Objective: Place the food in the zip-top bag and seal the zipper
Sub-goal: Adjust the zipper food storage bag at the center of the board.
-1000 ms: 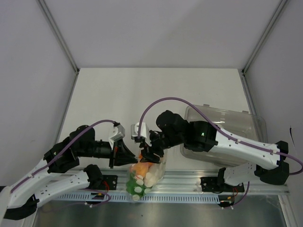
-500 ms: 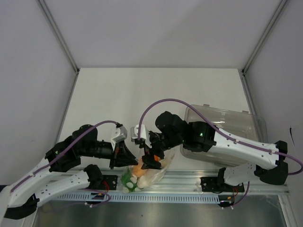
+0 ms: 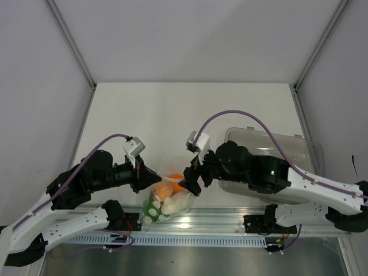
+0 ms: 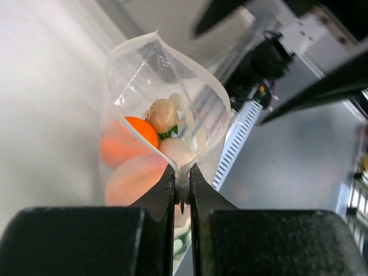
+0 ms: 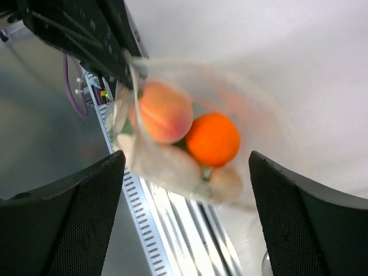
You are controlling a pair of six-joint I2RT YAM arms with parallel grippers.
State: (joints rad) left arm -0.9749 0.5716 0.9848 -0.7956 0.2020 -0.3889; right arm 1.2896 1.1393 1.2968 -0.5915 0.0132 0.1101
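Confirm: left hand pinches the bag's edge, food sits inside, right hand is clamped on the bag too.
Wrong on the right hand: it is open, straddling the zip-top bag without gripping it, as the right wrist view shows. The rest holds.

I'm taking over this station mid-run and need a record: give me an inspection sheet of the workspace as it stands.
Surface: white table, no spills seen.
Job's things: zip-top bag at the near edge, mouth open, zipper unsealed; food inside, including orange and lettuce; no food seen outside the bag.
Clutter: clear tray to the right of the bag.
Grippers: left gripper shut on the bag's edge; right gripper open, near the bag.
Cables: purple cables arch above the table, untangled.
Surroundings: white walls; metal rail along the near edge.
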